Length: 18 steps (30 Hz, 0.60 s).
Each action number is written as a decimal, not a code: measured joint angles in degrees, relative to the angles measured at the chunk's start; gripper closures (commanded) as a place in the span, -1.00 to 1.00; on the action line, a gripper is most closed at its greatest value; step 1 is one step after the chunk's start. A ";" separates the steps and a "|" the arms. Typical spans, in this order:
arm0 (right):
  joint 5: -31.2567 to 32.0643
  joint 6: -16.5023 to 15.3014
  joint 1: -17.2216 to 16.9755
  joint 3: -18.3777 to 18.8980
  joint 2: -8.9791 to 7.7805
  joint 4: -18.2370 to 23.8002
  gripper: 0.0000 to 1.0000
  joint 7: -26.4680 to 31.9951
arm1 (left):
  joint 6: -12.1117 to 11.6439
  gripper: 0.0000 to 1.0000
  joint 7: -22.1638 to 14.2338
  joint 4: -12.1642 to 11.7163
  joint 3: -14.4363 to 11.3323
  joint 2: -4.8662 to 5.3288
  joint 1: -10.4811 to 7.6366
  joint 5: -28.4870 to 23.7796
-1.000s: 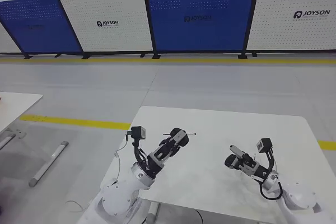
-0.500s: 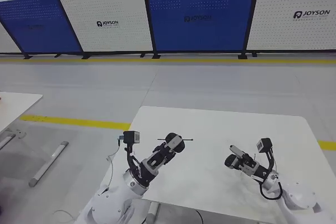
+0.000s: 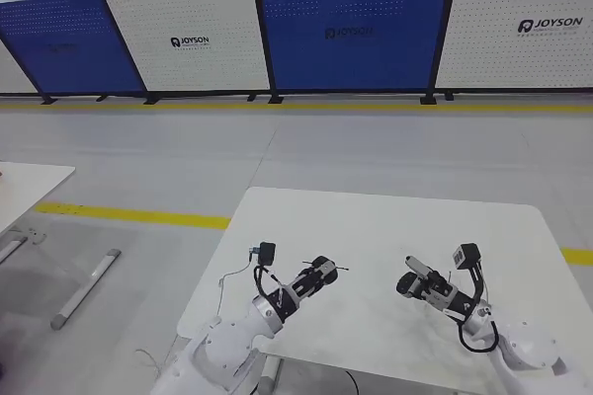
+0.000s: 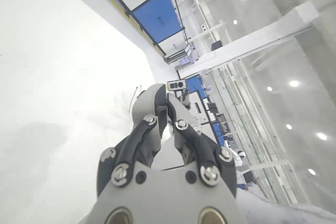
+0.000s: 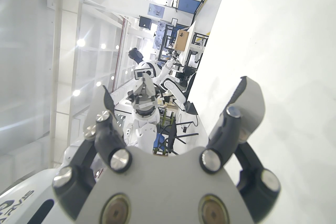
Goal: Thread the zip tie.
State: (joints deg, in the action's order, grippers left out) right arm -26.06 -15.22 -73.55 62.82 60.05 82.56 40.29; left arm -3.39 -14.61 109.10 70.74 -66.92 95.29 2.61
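Beyond the desk (image 3: 376,227), the white wall panels (image 3: 190,41) each carry a short dark logo with one word of print. The blue panel (image 3: 349,32) between them bears a fainter one.

The top camera sat above the arms and looked down and forward over the white tabletop (image 3: 395,222) as far as its far edge. Each wrist camera sat very near behind its own gripper, the left gripper (image 4: 166,96) and the right gripper (image 5: 174,88), and looked low along the tabletop. The two faced each other, so each showed the other arm.
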 measured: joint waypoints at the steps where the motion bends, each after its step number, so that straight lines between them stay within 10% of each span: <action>1: 0.00 0.00 0.00 0.00 0.00 0.00 -1.00 0.00 | 0.07 1.00 0.29 -1.10 -0.77 -0.10 -0.53 0.49; 7: 0.00 0.00 0.00 0.00 0.00 0.00 -1.00 0.00 | -0.47 1.00 3.10 -6.12 -3.65 -0.58 -2.80 2.83; 18: 0.00 0.00 0.00 0.00 0.00 0.00 -1.00 0.00 | -0.25 1.00 5.08 -6.39 -3.82 -0.67 -2.94 3.56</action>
State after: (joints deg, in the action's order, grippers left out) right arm -26.06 -15.22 -73.55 62.82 60.05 82.56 40.29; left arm -3.64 -9.53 102.71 66.93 -67.59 92.35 6.17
